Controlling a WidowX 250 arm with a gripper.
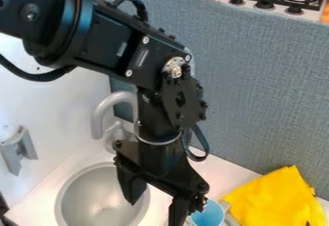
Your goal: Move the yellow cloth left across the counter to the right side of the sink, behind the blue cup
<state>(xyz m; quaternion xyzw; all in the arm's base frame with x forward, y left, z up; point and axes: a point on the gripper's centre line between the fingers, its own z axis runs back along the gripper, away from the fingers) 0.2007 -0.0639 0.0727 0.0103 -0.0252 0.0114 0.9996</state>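
Gripper (154, 213) hangs over the near right part of the sink (76, 191), jaws open, fingers spread apart. Blue cup (208, 216) just right of the sink, near one finger; yellow cloth (273, 198) farther right of it, gray faucet (103, 112) at its back edge.

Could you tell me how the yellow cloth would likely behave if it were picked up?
The yellow cloth would probably be floppy and sag around a grip, since it lies rumpled with an uneven outline. It looks like plain fabric, so it is likely light for its spread. A trailing edge might brush the blue cup close beside it.
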